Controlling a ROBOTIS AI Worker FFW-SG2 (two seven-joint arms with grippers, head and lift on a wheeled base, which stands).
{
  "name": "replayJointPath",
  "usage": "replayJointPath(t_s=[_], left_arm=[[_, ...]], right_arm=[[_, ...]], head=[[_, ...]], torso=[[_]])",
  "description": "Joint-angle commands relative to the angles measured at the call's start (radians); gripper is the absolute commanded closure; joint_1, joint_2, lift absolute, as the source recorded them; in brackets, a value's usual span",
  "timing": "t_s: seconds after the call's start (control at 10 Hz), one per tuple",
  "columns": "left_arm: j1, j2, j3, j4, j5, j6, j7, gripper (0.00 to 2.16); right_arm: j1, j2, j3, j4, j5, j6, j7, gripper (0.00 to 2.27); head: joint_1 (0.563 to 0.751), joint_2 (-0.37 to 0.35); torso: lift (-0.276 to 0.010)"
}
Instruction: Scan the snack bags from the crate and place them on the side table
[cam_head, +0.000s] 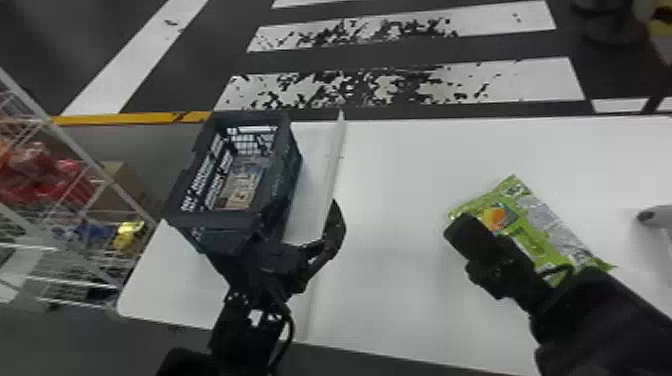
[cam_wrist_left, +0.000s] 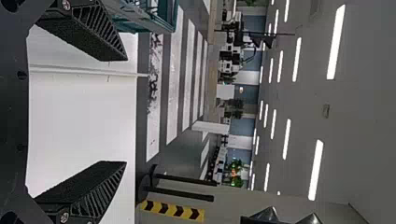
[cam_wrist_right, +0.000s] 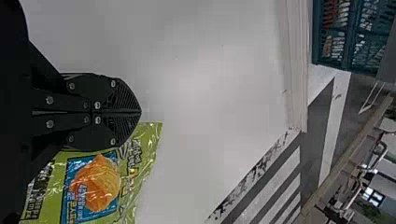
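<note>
Green snack bag (cam_head: 555, 232) lies on the white table (cam_head: 410, 305), just beside my right gripper (cam_wrist_right: 140, 112), its 2 fingers pressed together, seemingly on nothing. I judge it awaits scanning; next I should open and straddle it. A raised strip (cam_wrist_right: 295, 70) stands between it and the crate (cam_head: 212, 220). My left gripper (cam_wrist_left: 126, 111) gapes near the crate.

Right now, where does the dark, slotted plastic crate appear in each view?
Head view: the dark, slotted plastic crate is left of centre, on the white table.
Left wrist view: crate at the top edge, left of centre, cut off.
Right wrist view: crate in the top right corner, cut off.
Shared landmark: the dark floor with broad white stripes.
</note>
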Motion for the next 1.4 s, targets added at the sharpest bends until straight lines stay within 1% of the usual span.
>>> replayJointPath(t_s=[0.0,0.2,0.4,0.6,1.0,1.3], left_arm=[[0.0,0.0,-0.002,0.0,0.0,0.0,0.0,0.08],[0.002,0.002,-0.002,-0.003,0.0,0.0,0.0,0.09],[0.002,0.006,-0.006,-0.006,0.0,0.003,0.0,0.09],[0.002,0.011,-0.008,-0.009,0.0,0.003,0.0,0.09],[0.002,0.012,-0.008,-0.008,0.0,0.003,0.0,0.09],[0.002,0.012,-0.008,-0.005,0.0,0.003,0.0,0.09]], right_arm=[[-0.001,-0.002,-0.012,0.002,-0.011,0.019,-0.028,2.25],[0.017,-0.002,-0.011,-0.016,-0.017,-0.021,-0.022,2.24],[-0.007,0.015,-0.018,0.024,-0.023,-0.064,-0.026,2.24],[-0.046,0.035,-0.018,0.079,-0.015,-0.057,-0.037,2.24],[-0.095,0.063,-0.02,0.171,-0.006,-0.042,-0.145,2.24],[-0.096,0.064,-0.034,0.177,-0.012,-0.042,-0.177,2.24]], head=[[0.695,0.186],[0.695,0.167],[0.695,0.18],[0.695,0.184],[0.695,0.159],[0.695,0.14]], torso=[[-0.081],[-0.081],[-0.081],[-0.081],[-0.081],[-0.081]])
